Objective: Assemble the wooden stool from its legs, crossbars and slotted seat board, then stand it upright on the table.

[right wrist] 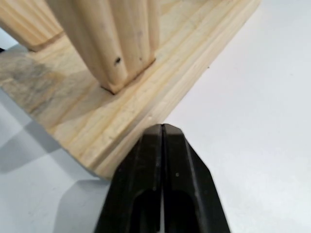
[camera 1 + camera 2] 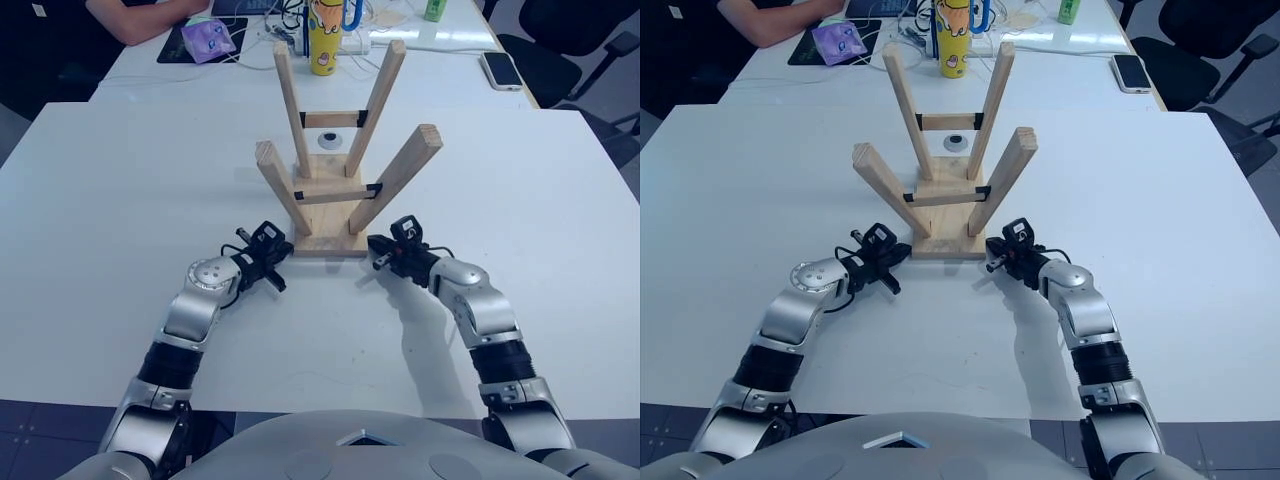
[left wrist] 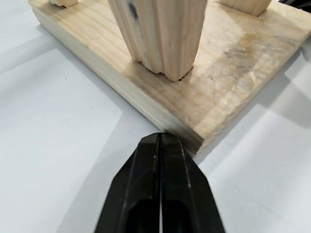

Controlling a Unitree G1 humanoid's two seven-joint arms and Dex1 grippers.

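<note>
Two fingers [image 3: 138, 184] pressed together, holding nothing: so we see our left gripper [image 2: 284, 258], pointing at the near left corner of the seat board [image 2: 330, 243]; we cannot tell if it touches. The stool [image 2: 335, 190] stands upside down on the table [image 2: 120, 200], seat face hidden, legs [image 2: 287, 95] splaying upward. Our right gripper [image 2: 377, 262], equally closed, is just beside the near right corner.

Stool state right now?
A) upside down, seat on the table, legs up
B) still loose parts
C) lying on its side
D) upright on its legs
A: the seat board lies flat on the table, and the legs stick up from it, joined by crossbars.
</note>
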